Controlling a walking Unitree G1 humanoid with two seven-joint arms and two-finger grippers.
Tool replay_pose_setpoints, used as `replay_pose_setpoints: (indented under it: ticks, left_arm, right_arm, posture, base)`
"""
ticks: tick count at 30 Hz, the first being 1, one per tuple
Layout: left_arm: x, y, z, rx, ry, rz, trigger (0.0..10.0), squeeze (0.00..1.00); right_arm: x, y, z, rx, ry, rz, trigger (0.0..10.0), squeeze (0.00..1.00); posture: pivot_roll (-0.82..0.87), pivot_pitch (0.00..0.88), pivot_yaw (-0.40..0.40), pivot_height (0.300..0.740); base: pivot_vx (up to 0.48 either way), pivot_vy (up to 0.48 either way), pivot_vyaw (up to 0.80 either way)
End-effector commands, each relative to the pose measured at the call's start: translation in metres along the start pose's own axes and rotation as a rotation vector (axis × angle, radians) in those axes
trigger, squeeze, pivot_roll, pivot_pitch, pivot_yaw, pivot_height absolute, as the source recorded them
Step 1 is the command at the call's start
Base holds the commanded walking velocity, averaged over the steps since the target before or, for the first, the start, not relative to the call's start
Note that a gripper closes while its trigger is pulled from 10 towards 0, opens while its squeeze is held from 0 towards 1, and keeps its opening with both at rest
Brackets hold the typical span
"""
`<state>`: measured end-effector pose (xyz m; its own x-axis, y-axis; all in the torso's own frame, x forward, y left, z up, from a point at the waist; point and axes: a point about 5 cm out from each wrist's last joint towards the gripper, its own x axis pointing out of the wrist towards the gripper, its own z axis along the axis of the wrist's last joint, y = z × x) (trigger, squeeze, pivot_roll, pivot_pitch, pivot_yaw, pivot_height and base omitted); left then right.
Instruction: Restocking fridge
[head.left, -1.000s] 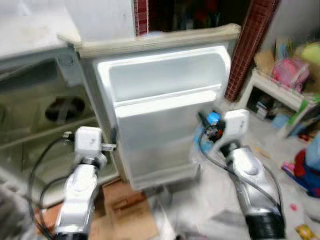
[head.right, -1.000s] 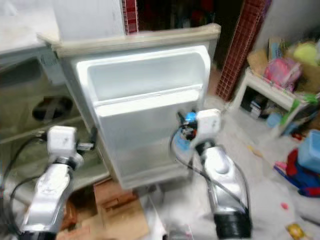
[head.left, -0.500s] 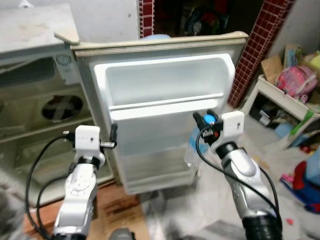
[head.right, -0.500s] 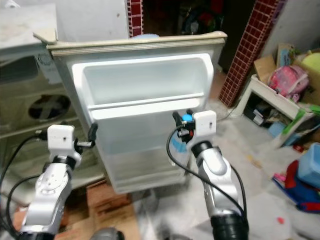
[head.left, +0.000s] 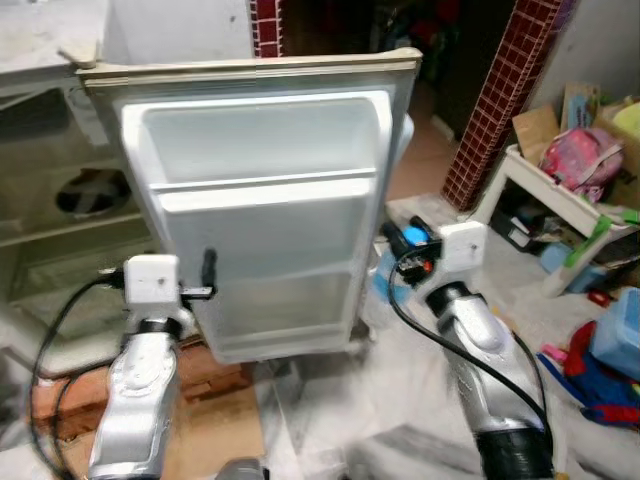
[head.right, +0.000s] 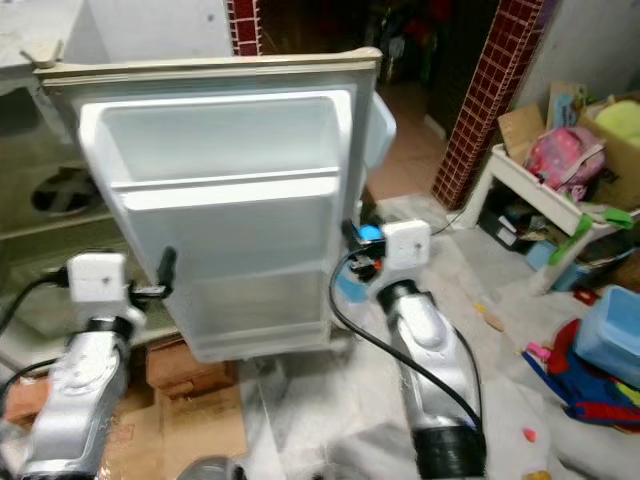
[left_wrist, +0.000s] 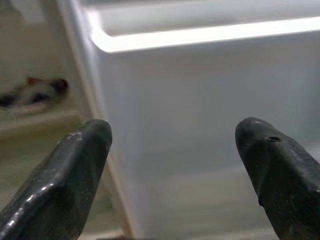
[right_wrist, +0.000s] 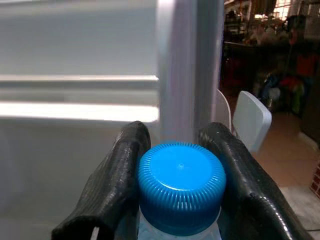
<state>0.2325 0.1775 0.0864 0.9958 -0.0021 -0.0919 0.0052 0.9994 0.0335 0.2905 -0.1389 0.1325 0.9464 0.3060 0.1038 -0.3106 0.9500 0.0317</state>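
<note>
The right gripper (right_wrist: 175, 200) is clamped on the neck of a bottle (right_wrist: 180, 187) just under its blue cap, holding it beside the outer edge of the open fridge door (head.left: 260, 210), level with the door's lower shelf. The left gripper (left_wrist: 175, 165) is spread wide with nothing between its fingers (left_wrist: 65, 180), facing the door's hinge-side edge. A white rack (head.left: 555, 195) of toys stands to the right, and cardboard (head.left: 225, 430) lies on the floor below the door.
</note>
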Motion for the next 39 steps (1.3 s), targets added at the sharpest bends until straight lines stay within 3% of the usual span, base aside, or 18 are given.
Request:
replay_pose_setpoints:
  ticks: [1, 3, 8, 13, 24, 33, 39]
  left_arm:
    - [-0.008, 0.005, 0.001, 0.019, 0.001, -0.004, 10.0, 0.0]
    - [-0.018, 0.008, -0.002, 0.027, 0.019, -0.001, 10.0, 0.0]
    - [-0.022, 0.011, -0.001, 0.02, 0.023, 0.009, 10.0, 0.0]
    - [-0.018, 0.007, 0.002, 0.046, 0.006, 0.016, 10.0, 0.0]
    - [-0.017, 0.007, 0.0, 0.0, 0.032, 0.004, 10.0, 0.0]
    - [-0.013, 0.007, 0.001, 0.006, 0.027, 0.01, 10.0, 0.0]
    - [-0.01, 0.005, 0.003, 0.024, 0.014, 0.011, 10.0, 0.0]
  right_arm:
    - [0.0, -0.002, 0.007, 0.006, -0.038, -0.023, 10.0, 0.0]
    - [-0.007, -0.006, 0.002, 0.011, -0.018, -0.052, 10.0, 0.0]
    - [-0.013, -0.002, -0.006, 0.018, 0.008, -0.051, 10.0, 0.0]
    - [-0.006, 0.009, -0.002, 0.033, -0.011, -0.018, 10.0, 0.0]
    - [-0.004, 0.006, 0.0, 0.021, -0.015, -0.01, 10.0, 0.0]
    - [-0.004, 0.006, 0.0, 0.014, -0.013, -0.005, 10.0, 0.0]
    - [-0.004, 0.006, 0.001, 0.011, -0.017, -0.002, 10.0, 0.0]
  posture:
    - [0.02, 0.0, -0.011, 0.74]
    - [0.02, 0.0, -0.014, 0.74]
    - [0.03, 0.0, -0.019, 0.74]
    - [0.03, 0.0, -0.021, 0.74]
    - [0.04, 0.0, -0.025, 0.74]
    - [0.03, 0.0, -0.023, 0.74]
    - [0.03, 0.0, -0.026, 0.74]
  base:
    - [0.0, 0.0, 0.0]
    - [0.0, 0.0, 0.0]
    - [0.0, 0.0, 0.0]
    - [0.0, 0.0, 0.0]
    - [0.0, 0.159, 0.0]
    - [0.0, 0.449, 0.0]
    - [0.0, 0.0, 0.0]
